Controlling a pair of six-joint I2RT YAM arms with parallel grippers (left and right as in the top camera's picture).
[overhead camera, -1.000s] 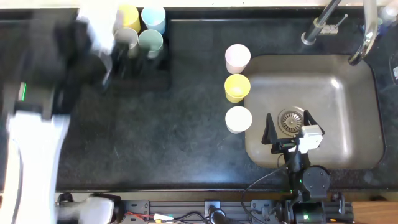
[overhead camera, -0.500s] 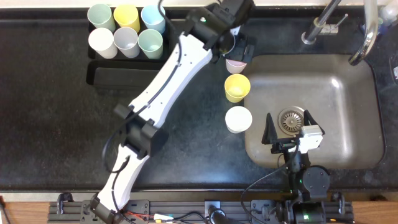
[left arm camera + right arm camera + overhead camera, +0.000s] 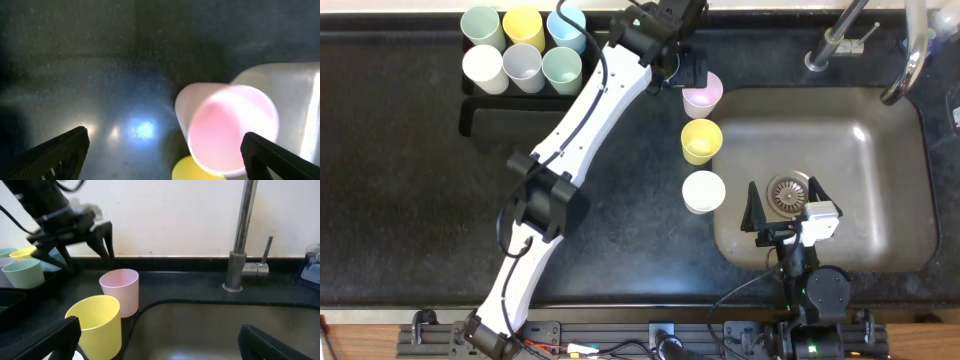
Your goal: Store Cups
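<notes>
Cups are in two groups. At the far left of the tabletop (image 3: 620, 230), six of them stand upright in two rows in a black tray (image 3: 520, 118). I judge these to be stored already.

The left fingers (image 3: 60, 150) are spread wide and hold nothing. They hover above the pink cup (image 3: 225, 125) without touching it. In the left wrist view the cup's open mouth sits nearer one finger than the other, so I judge the hold is not yet centred.

The pink cup stands upright just beside the corner of the sink (image 3: 880, 250). The yellow cup (image 3: 701, 140) and the white cup (image 3: 703, 190) stand in a line with it along the basin's edge, each close to its neighbour.

All three look like thin, smooth plastic tumblers that flare toward the rim. I would expect them to be very light, easy to tip and slippery under a hard finger. The wall would likely flex if squeezed hard.

- **Across the body:** the taper could let the cup slide down and out of this grip.
- **At the rim:** the surer hold looks like one finger inside the mouth and one outside, closed gently.
- **Which side:** the side away from the yellow cup seems best, so that neighbour is not knocked toward the basin.

Over the sink near the drain, the right fingers (image 3: 50, 340) are also spread wide and hold nothing.
</notes>
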